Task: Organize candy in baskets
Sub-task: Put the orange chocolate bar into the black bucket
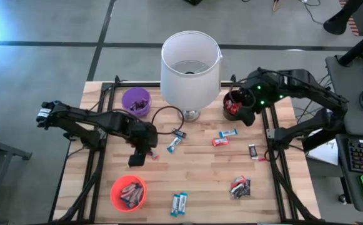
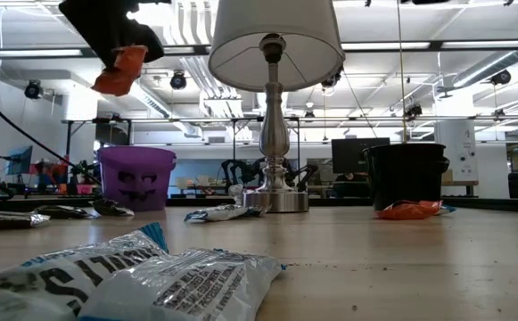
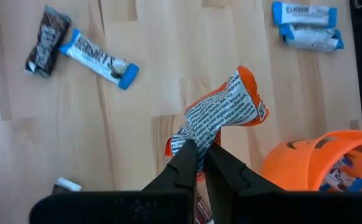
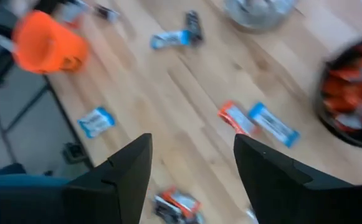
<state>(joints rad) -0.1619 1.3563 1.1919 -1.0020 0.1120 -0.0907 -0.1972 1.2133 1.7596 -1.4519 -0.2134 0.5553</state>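
— Can you read anything on those wrappers?

— Not really. The orange-and-white candy pinched in the left gripper has dense dark print, too small to make out. Its fingers are clamped together on one end of the wrapper, up above the table, near the orange basket. The big white wrapper lying close to the low camera shows bold dark letters, but upside down and cut off, so I can't spell them.

— And the other arm?

— The right gripper hangs over the black basket, fingers partly open, nothing between them. That basket has red pieces inside.

— The surface?

— Light wooden planks on a black frame. A purple basket with a jack-o'-lantern face sits beside the white lamp; blue-and-white bars lie near the front edge. Behind, an open workshop with monitors, ceiling pipes and strip lights.
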